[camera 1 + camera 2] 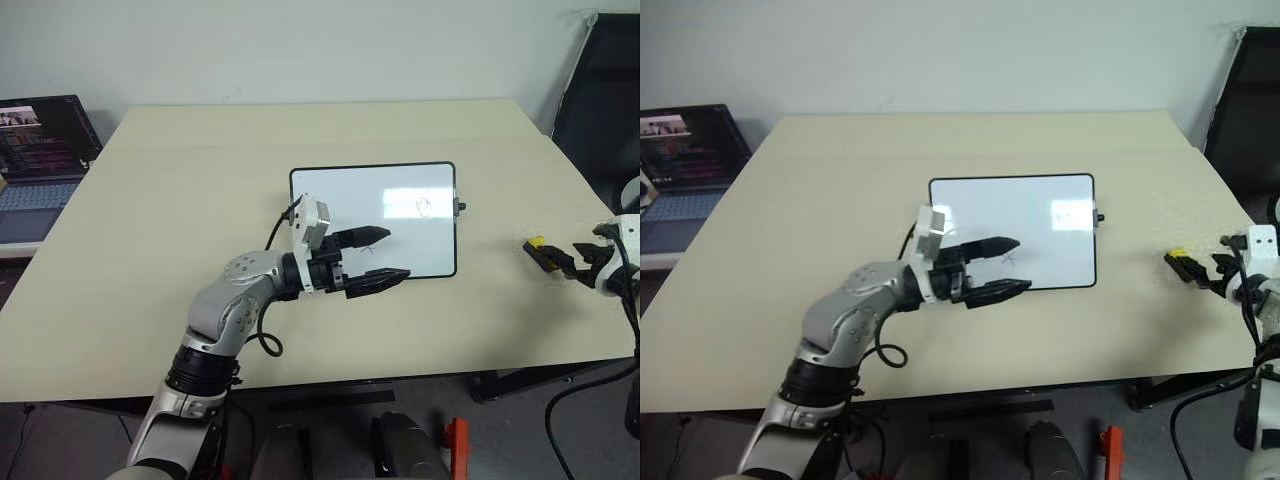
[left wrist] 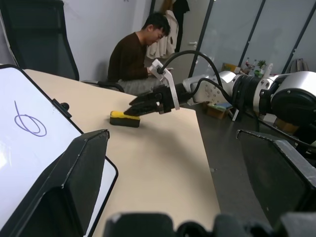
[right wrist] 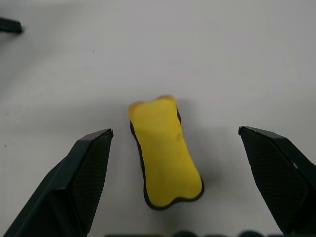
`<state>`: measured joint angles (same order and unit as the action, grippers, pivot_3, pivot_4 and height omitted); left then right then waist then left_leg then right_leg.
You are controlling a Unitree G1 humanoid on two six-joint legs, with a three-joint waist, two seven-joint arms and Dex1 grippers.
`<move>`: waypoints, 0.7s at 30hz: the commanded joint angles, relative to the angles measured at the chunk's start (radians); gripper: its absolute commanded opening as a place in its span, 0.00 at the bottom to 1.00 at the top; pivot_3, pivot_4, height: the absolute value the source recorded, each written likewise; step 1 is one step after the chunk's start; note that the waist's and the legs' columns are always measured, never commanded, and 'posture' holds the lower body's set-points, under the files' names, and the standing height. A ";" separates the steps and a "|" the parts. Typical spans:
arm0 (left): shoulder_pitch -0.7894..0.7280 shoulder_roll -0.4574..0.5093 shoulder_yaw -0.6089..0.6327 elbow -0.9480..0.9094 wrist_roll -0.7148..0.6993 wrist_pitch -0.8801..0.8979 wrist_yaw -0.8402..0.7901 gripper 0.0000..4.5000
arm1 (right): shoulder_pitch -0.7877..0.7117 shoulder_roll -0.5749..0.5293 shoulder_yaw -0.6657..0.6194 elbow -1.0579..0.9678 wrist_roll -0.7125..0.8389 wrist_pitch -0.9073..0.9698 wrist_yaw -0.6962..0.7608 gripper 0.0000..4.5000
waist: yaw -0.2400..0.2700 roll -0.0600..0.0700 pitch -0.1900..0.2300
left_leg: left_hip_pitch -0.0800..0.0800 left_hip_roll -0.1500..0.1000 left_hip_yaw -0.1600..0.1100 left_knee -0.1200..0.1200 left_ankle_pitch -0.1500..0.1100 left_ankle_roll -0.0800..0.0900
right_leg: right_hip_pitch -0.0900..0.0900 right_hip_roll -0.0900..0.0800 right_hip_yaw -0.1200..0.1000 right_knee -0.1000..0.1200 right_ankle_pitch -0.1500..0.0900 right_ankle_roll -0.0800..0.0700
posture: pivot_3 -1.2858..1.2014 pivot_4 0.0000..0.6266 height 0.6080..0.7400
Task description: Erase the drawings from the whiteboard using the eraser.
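Observation:
The whiteboard (image 1: 400,190) lies flat in the middle of the table. An oval scribble, one of the drawings (image 1: 425,206), sits near its right edge, and a small mark (image 1: 1011,256) sits low on the board by my left fingers. My left gripper (image 1: 398,254) hovers open over the board's lower left part, pointing right. The yellow eraser (image 1: 536,243) lies on the table to the right of the board. My right gripper (image 3: 174,131) is open, one finger on each side of the eraser (image 3: 163,153), not touching it.
An open laptop (image 1: 40,150) stands at the table's far left. A black chair (image 1: 605,90) is at the back right. A seated person (image 2: 136,54) is beyond the table's right end. The near table edge (image 1: 330,385) runs below my left arm.

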<state>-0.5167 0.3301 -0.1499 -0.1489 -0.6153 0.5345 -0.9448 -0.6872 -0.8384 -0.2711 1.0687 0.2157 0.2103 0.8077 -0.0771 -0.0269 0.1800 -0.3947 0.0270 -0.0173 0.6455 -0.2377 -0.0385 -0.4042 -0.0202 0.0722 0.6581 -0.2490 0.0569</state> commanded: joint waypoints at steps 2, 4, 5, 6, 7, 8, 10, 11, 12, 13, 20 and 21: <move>0.003 0.014 0.016 -0.042 0.007 -0.009 0.005 1.00 | -0.046 -0.020 0.004 0.030 -0.018 -0.032 0.015 0.99 | -0.001 0.000 0.000 | 0.000 0.000 0.000 0.000 0.000 0.000 | 0.000 0.000 0.000 0.000 0.000 0.000 | 0.52 0.24 1.00; 0.001 0.018 0.018 -0.040 0.010 -0.010 0.006 1.00 | -0.053 -0.016 0.007 0.038 -0.024 -0.033 0.018 0.99 | -0.002 0.000 0.000 | 0.000 0.000 0.000 0.000 0.000 0.000 | 0.000 0.000 0.000 0.000 0.000 0.000 | 0.52 0.24 1.00; 0.000 0.019 0.018 -0.038 0.011 -0.011 0.008 1.00 | -0.057 -0.014 0.010 0.041 -0.026 -0.032 0.019 0.99 | -0.002 0.000 0.000 | 0.000 0.000 0.000 0.000 0.000 0.000 | 0.000 0.000 0.000 0.000 0.000 0.000 | 0.52 0.24 1.00; -0.001 0.020 0.017 -0.037 0.012 -0.011 0.010 1.00 | -0.061 -0.012 0.013 0.046 -0.031 -0.030 0.019 0.99 | -0.002 0.000 0.000 | 0.000 0.000 0.000 0.000 0.000 0.000 | 0.000 0.000 0.000 0.000 0.000 0.000 | 0.52 0.24 1.00; -0.001 0.020 0.016 -0.037 0.014 -0.012 0.012 1.00 | -0.065 -0.011 0.017 0.052 -0.036 -0.030 0.019 0.99 | -0.002 0.000 0.000 | 0.000 0.000 0.000 0.000 0.000 0.000 | 0.000 0.000 0.000 0.000 0.000 0.000 | 0.52 0.24 1.00; 0.000 0.021 0.015 -0.038 0.014 -0.012 0.012 1.00 | -0.067 -0.009 0.021 0.055 -0.042 -0.031 0.019 0.99 | -0.002 0.000 0.000 | 0.000 0.000 0.000 0.000 0.000 0.000 | 0.000 0.000 0.000 0.000 0.000 0.000 | 0.52 0.24 1.00; 0.004 0.022 0.014 -0.042 0.013 -0.012 0.015 1.00 | -0.068 -0.007 0.025 0.058 -0.049 -0.035 0.018 0.99 | -0.002 0.000 0.000 | 0.000 0.000 0.000 0.000 0.000 0.000 | 0.000 0.000 0.000 0.000 0.000 0.000 | 0.52 0.24 1.00; 0.005 0.022 0.014 -0.043 0.014 -0.011 0.016 1.00 | -0.069 -0.005 0.023 0.059 -0.047 -0.036 0.019 0.99 | -0.002 0.000 0.000 | 0.000 0.000 0.000 0.000 0.000 0.000 | 0.000 0.000 0.000 0.000 0.000 0.000 | 0.52 0.24 1.00; 0.007 0.024 0.015 -0.046 0.012 -0.011 0.016 1.00 | -0.068 -0.004 0.022 0.058 -0.044 -0.036 0.019 0.99 | -0.002 0.000 0.000 | 0.000 0.000 0.000 0.000 0.000 0.000 | 0.000 0.000 0.000 0.000 0.000 0.000 | 0.52 0.24 1.00; 0.010 0.025 0.014 -0.048 0.012 -0.010 0.017 1.00 | -0.069 -0.002 0.022 0.060 -0.044 -0.038 0.015 0.96 | -0.002 0.000 0.000 | 0.000 0.000 0.000 0.000 0.000 0.000 | 0.000 0.000 0.000 0.000 0.000 0.000 | 0.52 0.24 1.00; 0.011 0.027 0.010 -0.051 0.015 -0.006 0.019 1.00 | -0.063 0.008 0.017 0.066 -0.057 -0.072 -0.039 0.49 | -0.003 0.000 0.000 | 0.000 0.000 0.000 0.000 0.000 0.000 | 0.000 0.000 0.000 0.000 0.000 0.000 | 0.52 0.24 1.00; 0.011 0.029 0.009 -0.052 0.015 -0.005 0.018 1.00 | -0.060 0.010 0.012 0.063 -0.054 -0.076 -0.051 0.41 | -0.003 0.000 0.000 | 0.000 0.000 0.000 0.000 0.000 0.000 | 0.000 0.000 0.000 0.000 0.000 0.000 | 0.52 0.24 1.00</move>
<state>-0.5031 0.3517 -0.1490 -0.1530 -0.6041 0.5357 -0.9261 -0.7357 -0.8188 -0.2401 1.1444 0.1565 0.1605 0.7740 -0.0798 -0.0268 0.1800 -0.3945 0.0270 -0.0174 0.6455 -0.2377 -0.0385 -0.4042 -0.0203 0.0722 0.6581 -0.2490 0.0569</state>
